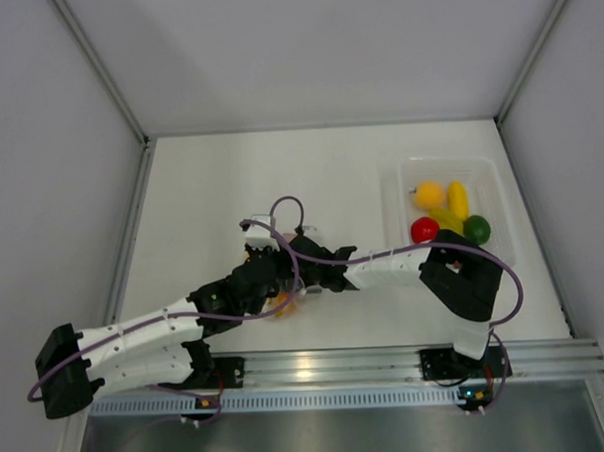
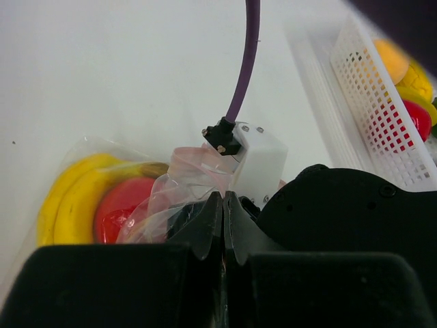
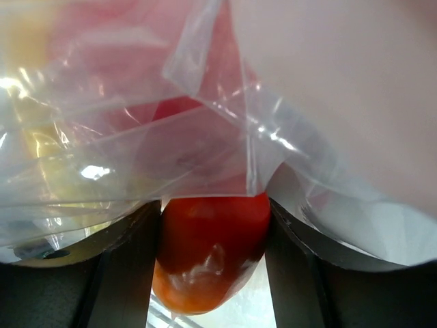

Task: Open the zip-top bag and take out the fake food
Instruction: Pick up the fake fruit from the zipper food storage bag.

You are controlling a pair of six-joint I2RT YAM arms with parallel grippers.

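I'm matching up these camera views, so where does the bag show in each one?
Top external: bag at centre, mostly hidden.
Left wrist: bag left of centre, low.
Right wrist: bag fills the upper frame.
Shared landmark: red fruit in both wrist views; unclear from the top.

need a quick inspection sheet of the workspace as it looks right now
surface: white table, smooth
job's things: zip-top bag crumpled at centre, bananas inside; loose fruit in the tray
clutter: tray at the right
grippers: left gripper fingers shut on the bag's plastic; right gripper fingers closed on a red piece at the bag
cables: purple cable loops over both wrists
surroundings: white walls, metal rail at near edge
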